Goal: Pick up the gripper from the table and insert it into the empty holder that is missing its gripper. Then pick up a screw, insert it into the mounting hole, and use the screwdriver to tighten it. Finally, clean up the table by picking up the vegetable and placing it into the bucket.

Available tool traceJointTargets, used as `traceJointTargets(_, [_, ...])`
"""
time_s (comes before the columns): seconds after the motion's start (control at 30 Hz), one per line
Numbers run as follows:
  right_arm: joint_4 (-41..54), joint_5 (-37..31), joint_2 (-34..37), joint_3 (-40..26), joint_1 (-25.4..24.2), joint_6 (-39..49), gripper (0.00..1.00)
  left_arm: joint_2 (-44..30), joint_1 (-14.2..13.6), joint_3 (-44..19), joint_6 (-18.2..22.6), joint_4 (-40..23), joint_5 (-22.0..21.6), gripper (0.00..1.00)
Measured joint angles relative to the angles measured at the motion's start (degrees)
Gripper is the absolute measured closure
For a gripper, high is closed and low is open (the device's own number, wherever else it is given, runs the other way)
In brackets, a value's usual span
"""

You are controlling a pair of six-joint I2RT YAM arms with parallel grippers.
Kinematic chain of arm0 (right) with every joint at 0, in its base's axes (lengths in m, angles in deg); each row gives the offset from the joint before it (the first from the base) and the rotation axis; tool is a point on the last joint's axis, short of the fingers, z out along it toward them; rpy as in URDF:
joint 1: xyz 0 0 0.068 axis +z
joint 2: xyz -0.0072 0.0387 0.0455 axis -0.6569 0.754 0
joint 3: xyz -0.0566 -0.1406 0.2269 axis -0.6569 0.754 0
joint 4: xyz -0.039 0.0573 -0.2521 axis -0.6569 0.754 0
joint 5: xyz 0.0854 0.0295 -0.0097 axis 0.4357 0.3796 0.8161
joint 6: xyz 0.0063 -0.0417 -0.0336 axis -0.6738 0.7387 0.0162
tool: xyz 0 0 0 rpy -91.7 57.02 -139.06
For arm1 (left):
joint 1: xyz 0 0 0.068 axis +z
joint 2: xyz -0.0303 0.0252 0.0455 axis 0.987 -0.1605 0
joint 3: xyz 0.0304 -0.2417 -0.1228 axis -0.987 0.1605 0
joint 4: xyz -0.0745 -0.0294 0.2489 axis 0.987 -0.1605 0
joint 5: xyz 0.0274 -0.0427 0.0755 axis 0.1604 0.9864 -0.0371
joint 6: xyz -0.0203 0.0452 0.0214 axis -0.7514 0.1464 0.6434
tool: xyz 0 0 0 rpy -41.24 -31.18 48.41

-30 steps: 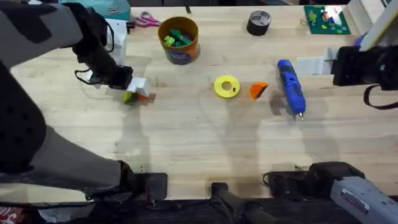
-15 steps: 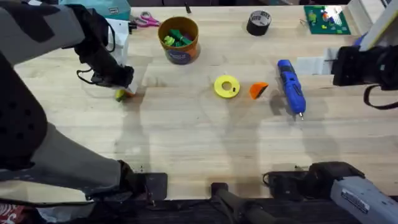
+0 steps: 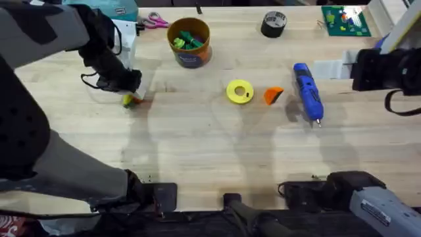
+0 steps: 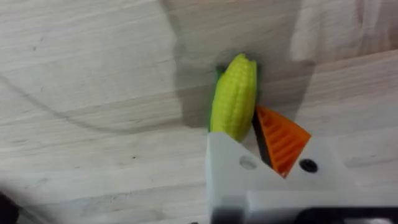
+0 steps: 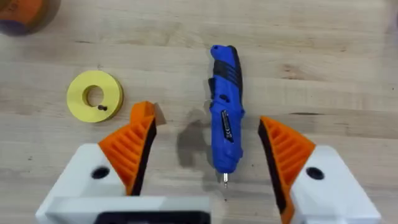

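The yellow-and-green vegetable [image 3: 131, 100] [image 4: 235, 93] lies on the table at the left. My left gripper [image 3: 133, 91] [image 4: 247, 129] is down over it and shut on its near end, with an orange pad [image 4: 281, 140] on one side and a bare white holder [image 4: 225, 160] on the other. The orange gripper [image 3: 273, 95] [image 5: 144, 112] lies mid-table beside the blue screwdriver [image 3: 308, 92] [image 5: 225, 112]. A small dark screw [image 5: 102, 107] rests on the yellow spool [image 3: 239, 91] [image 5: 94, 95]. The bucket [image 3: 189, 42] stands at the back. My right gripper [image 3: 331, 68] [image 5: 208, 155] hangs open near the screwdriver.
Dark green pieces lie in the bucket. A black tape roll [image 3: 273, 24], pink scissors [image 3: 155, 21] and a green board [image 3: 345, 20] line the far edge. Bare wood lies in front of the spool and screwdriver.
A second ago the left gripper's white and orange fingers showed beside the vegetable. It has since moved onto the vegetable and closed. Nothing has moved in the last half second.
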Motion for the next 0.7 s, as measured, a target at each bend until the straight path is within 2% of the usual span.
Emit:
traceJointTargets(0.1, [0.00,0.00,0.00,0.00,0.00,0.00,0.003,0.00,0.00,-1.67,0.02,-2.27,0.18,0.997])
traceJointTargets(0.3, [-0.02,0.02,0.00,0.00,0.00,0.00,0.003,2.09,0.00,-8.74,-0.01,-6.11,0.37,0.997])
traceJointTargets(0.5, [0.00,0.01,0.00,0.00,0.00,0.00,0.004,9.79,0.00,-16.35,0.00,-10.23,0.91,0.997])
traceJointTargets(0.7, [-0.02,0.02,0.00,0.00,0.00,0.00,0.003,17.96,0.00,-19.22,-0.02,-13.63,1.29,0.997])
